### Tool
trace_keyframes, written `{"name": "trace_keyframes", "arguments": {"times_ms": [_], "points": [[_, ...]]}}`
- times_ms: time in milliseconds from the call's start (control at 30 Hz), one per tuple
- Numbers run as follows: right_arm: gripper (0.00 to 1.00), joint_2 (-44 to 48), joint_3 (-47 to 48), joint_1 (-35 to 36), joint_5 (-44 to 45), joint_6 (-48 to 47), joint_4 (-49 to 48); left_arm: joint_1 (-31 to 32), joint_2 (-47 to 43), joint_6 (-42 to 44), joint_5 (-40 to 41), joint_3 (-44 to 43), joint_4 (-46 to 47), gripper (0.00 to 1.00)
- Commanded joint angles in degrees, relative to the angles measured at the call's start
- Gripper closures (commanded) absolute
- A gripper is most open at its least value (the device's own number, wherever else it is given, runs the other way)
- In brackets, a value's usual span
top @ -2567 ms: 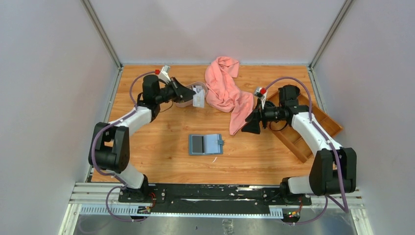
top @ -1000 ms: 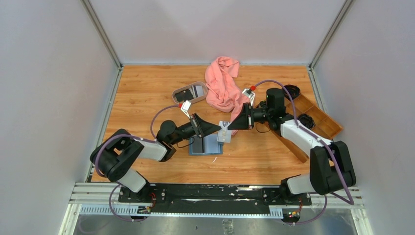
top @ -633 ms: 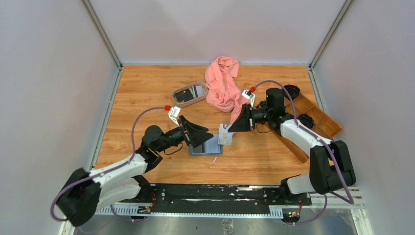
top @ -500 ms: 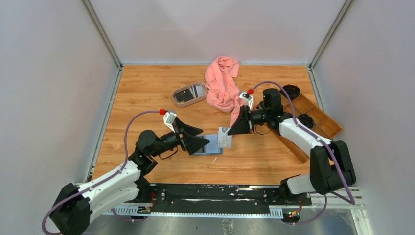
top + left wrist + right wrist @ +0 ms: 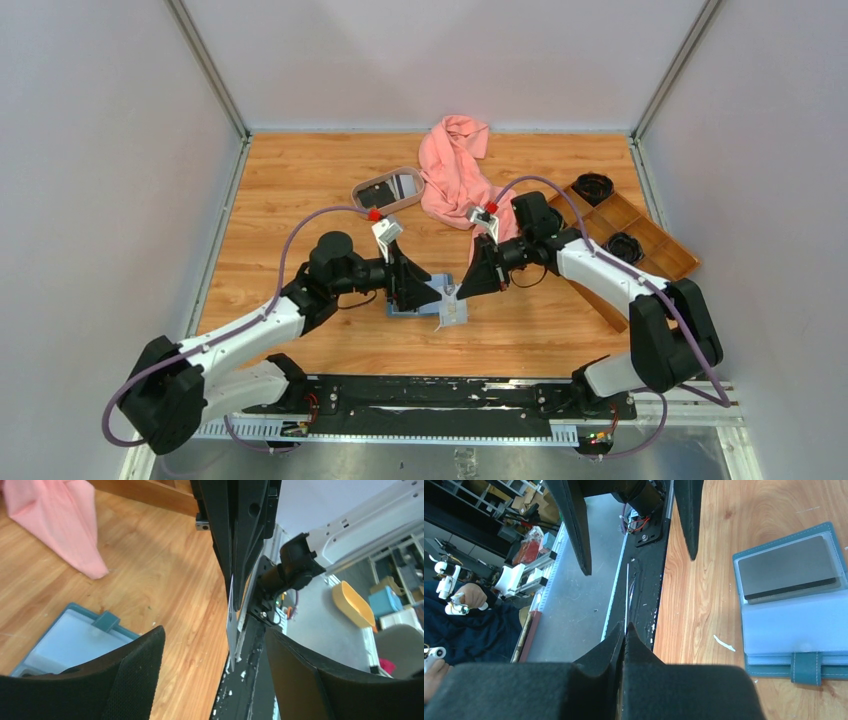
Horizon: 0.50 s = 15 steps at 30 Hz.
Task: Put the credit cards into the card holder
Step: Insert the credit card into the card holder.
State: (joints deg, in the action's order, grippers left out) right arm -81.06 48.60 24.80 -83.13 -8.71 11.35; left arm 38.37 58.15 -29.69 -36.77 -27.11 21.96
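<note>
My right gripper [image 5: 463, 291] is shut on a pale grey-white credit card [image 5: 452, 311], which hangs well above the table at the near right corner of the teal card holder [image 5: 432, 290]. In the right wrist view the card [image 5: 626, 595] shows edge-on between the shut fingertips [image 5: 630, 631]. The card holder [image 5: 794, 615] lies open with a black card [image 5: 789, 570] in its left pocket. My left gripper [image 5: 418, 290] hovers over the holder, open and empty. In the left wrist view the card [image 5: 231, 615] stands apart between its spread fingers [image 5: 125, 680].
An oval beige tray [image 5: 357, 192] with more cards [image 5: 378, 193] sits at the back left. A pink cloth [image 5: 458, 185] lies behind the holder. A brown wooden compartment tray [image 5: 640, 245] is at the right. A small white scrap [image 5: 724, 643] lies by the holder.
The left gripper let go of the card, swung away left, then came back over the holder. The right gripper carried the card toward the near edge.
</note>
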Motion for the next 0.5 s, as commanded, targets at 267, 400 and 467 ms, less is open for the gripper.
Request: {"name": "trace_keyframes", "arguments": {"times_ms": [267, 400, 467], "points": [[1.00, -0.8, 3.0, 2.0, 0.0, -6.1, 5.8, 0.0, 7.7, -0.4, -8.6, -6.0, -2.9, 0.45], [1.00, -0.9, 3.0, 2.0, -0.2, -6.1, 5.9, 0.0, 8.6, -0.9, -9.4, -6.5, -3.0, 0.51], [1.00, -1.0, 3.1, 2.0, -0.3, -6.1, 5.9, 0.3, 8.9, -1.3, -9.5, -6.7, -3.0, 0.52]]}}
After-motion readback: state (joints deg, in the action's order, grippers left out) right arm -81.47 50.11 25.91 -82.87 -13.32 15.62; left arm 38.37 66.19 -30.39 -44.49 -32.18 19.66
